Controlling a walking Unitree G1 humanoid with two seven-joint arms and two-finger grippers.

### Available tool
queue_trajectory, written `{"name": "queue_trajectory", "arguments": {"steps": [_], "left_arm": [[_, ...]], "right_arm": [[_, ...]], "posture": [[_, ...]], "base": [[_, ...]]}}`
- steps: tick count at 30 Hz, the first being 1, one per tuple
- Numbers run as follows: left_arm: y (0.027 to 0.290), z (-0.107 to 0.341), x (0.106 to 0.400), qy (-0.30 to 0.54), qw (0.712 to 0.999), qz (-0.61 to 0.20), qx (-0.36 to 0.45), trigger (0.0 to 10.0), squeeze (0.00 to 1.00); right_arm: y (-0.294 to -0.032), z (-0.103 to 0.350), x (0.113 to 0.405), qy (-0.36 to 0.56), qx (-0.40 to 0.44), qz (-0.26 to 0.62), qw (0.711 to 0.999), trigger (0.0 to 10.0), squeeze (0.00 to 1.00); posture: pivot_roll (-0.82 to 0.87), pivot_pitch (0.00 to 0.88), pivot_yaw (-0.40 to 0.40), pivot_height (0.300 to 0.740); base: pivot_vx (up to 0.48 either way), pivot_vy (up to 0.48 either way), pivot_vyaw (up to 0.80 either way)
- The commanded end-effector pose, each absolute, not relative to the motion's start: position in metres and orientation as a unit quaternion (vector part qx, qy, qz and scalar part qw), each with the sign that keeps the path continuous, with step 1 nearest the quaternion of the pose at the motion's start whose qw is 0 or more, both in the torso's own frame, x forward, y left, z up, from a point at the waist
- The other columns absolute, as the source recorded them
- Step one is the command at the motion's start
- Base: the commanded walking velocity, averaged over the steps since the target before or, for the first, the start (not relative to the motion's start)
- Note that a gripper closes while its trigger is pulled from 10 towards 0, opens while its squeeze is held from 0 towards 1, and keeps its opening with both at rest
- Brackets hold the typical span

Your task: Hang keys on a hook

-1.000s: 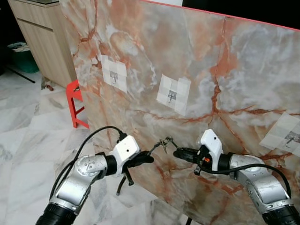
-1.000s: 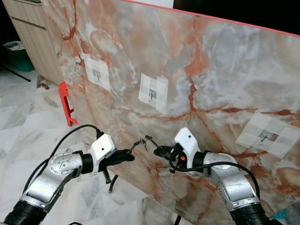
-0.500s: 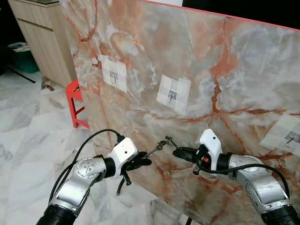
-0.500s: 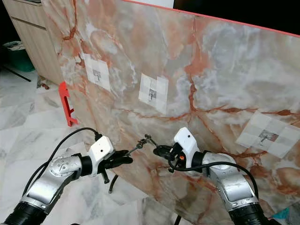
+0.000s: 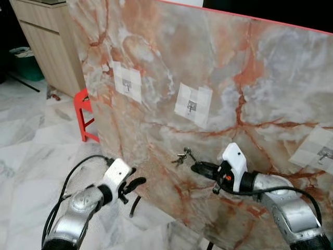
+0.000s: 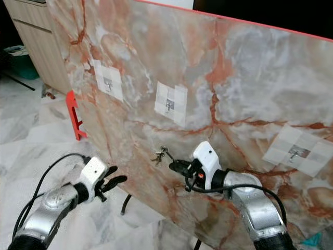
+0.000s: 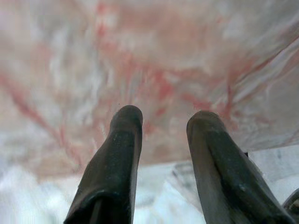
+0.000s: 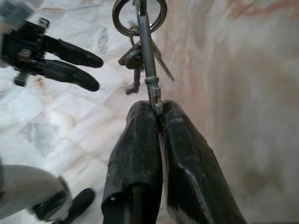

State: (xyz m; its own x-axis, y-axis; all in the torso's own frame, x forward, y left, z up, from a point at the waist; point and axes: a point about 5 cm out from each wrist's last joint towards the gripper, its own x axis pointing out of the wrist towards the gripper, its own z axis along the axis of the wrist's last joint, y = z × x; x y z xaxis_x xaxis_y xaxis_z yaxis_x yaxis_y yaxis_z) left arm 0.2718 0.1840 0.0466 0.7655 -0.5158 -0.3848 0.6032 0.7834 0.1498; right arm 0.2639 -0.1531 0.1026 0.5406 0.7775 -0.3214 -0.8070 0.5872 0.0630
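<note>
Item: keys [image 5: 180,155] on a ring, held out in the air just in front of the marble panel [image 5: 270,78], below the middle hook [image 5: 191,105]

Holder: right gripper [image 5: 196,166], fingers pinched together on the end of a long key; ring and keys dangle from the far end

Other arm: left gripper [image 5: 134,184], fingers spread with nothing between them, low and well apart from the keys, on the side toward the red stool [image 5: 83,112]

Hooks: three small metal hooks on taped white patches on the panel; the middle one is nearest the keys, the left hook [image 5: 126,82] and the right hook [image 5: 325,152] lie further off

Step judged: carrying the keys to a hook; nothing hung yet

Next move calls for: raising the ring up to the middle hook, slipping its opening over the prong, then letting go
</note>
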Motion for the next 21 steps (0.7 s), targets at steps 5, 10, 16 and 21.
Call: {"name": "queue_trajectory", "arguments": {"steps": [5,10,16,21], "left_arm": [[0.205,0.023,0.266,0.183,0.961,-0.190,0.084,10.0,0.00],[0.227,0.000,0.256,0.215,0.971,-0.076,0.075,10.0,0.00],[0.249,-0.030,0.228,0.283,0.956,0.045,0.061,10.0,0.00],[0.244,-0.049,0.207,0.325,0.941,0.066,0.064,10.0,0.00]], "right_arm": [[-0.156,0.104,0.257,0.164,-0.046,0.447,0.878,10.0,0.00],[-0.156,0.100,0.248,0.175,-0.034,0.445,0.877,10.0,0.00],[-0.166,0.090,0.235,0.195,-0.005,0.414,0.889,10.0,0.00],[-0.199,0.063,0.218,0.208,0.100,0.299,0.926,10.0,0.00]], "posture": [[-0.14,0.000,-0.057,0.740],[-0.14,0.000,-0.055,0.740],[-0.14,0.000,-0.060,0.740],[-0.15,0.000,-0.057,0.740]], "base": [[0.000,0.000,0.00],[0.000,0.000,0.00],[0.000,0.000,0.00],[0.000,0.000,0.00]]}}
